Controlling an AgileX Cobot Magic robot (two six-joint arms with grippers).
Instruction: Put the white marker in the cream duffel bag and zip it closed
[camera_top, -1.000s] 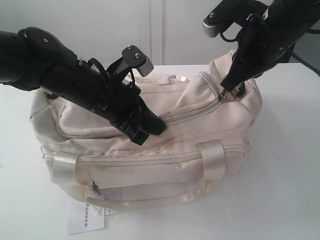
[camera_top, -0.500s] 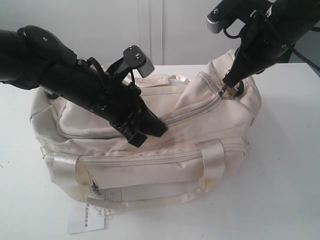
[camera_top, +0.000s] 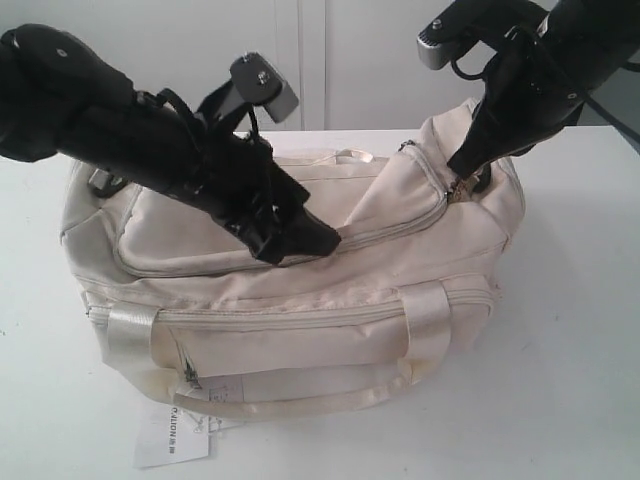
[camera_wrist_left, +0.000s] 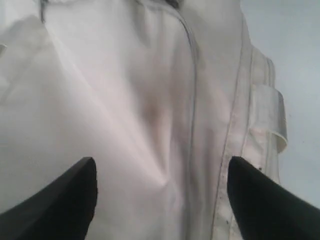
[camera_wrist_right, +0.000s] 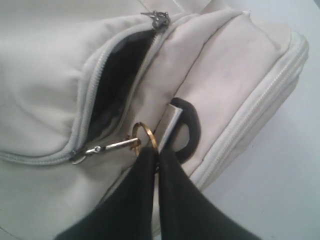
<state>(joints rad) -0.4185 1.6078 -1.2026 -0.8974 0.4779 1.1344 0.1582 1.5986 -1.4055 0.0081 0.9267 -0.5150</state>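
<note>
The cream duffel bag (camera_top: 300, 300) lies on the white table. My left gripper (camera_top: 322, 240) (camera_wrist_left: 160, 172) hovers open just over the bag's top fabric, with nothing between its fingers. At the bag's right end my right gripper (camera_top: 460, 172) (camera_wrist_right: 152, 152) is shut on the gold ring (camera_wrist_right: 145, 135) of a zipper pull (camera_wrist_right: 107, 146). Beside that pull the zip gapes, showing dark lining (camera_wrist_right: 120, 75). A second slider (camera_wrist_right: 157, 20) sits at the gap's other end. The white marker is out of view.
A black strap ring (camera_wrist_right: 190, 125) sits right beside the right gripper's fingertips. Shiny cream handles (camera_top: 300, 400) and a white paper tag (camera_top: 175, 435) hang over the bag's near side. A white wall stands behind the table (camera_top: 570, 380).
My left gripper has opened, let go of the bag's top fabric and risen a little toward the back right. The right gripper has kept its hold on the ring and barely moved.
</note>
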